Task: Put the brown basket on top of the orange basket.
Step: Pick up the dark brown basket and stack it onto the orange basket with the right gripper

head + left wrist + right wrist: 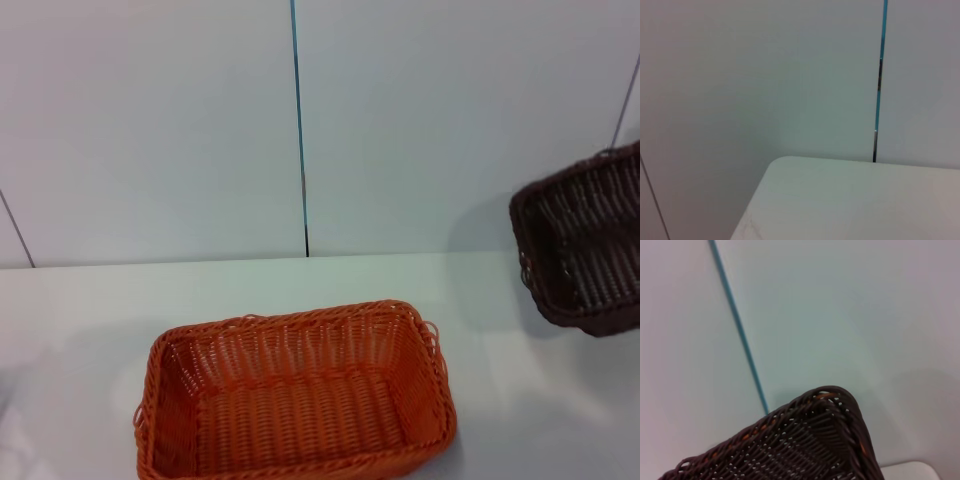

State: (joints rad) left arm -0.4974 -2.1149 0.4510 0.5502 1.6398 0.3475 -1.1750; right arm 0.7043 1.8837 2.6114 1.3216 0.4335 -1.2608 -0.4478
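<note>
- Head view: the orange basket (296, 396) sits on the white table (80, 310); the brown basket (585, 245) hangs tilted in the air, off to the right and well apart. No gripper shows, so its grip cannot be told.
- Left wrist view: only a bare table corner and wall.
- Right wrist view: the brown basket's rim fills the foreground, so it is likely carried. Next: move it left, level it, lower onto orange.

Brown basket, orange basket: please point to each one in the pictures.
brown basket (590, 250), head view, on its inner woven wall.
orange basket (300, 415), head view, on its inner floor.
</note>
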